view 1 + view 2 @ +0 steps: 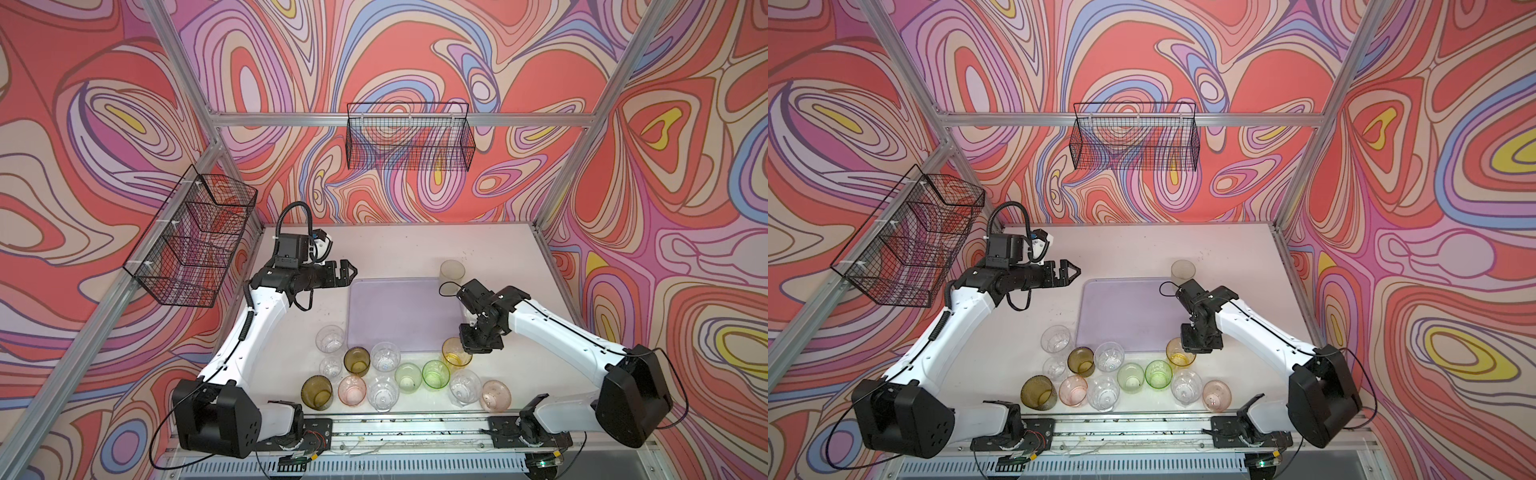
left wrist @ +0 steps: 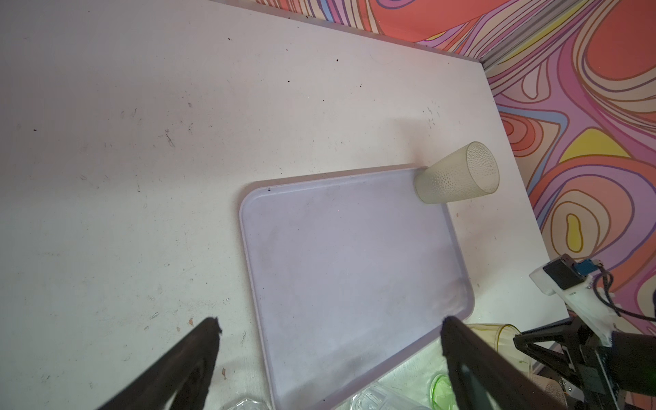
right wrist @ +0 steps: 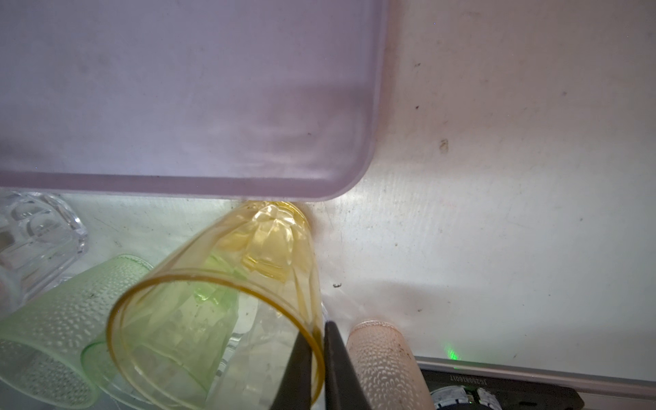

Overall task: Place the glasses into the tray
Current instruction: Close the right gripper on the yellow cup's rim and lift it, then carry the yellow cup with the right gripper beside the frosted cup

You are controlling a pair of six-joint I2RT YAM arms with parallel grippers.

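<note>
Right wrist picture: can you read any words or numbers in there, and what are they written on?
"JG250816017": upside down, in small white print on the black base plate; the first two characters are blurry, so I am unsure of them.
No other writing can be read in any view.

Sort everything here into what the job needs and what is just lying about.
Job: tray; loose glasses; yellow glass, gripped at its rim by right gripper; tall glass; left gripper, open.
Lying about: back basket; side basket, both on the walls.
</note>
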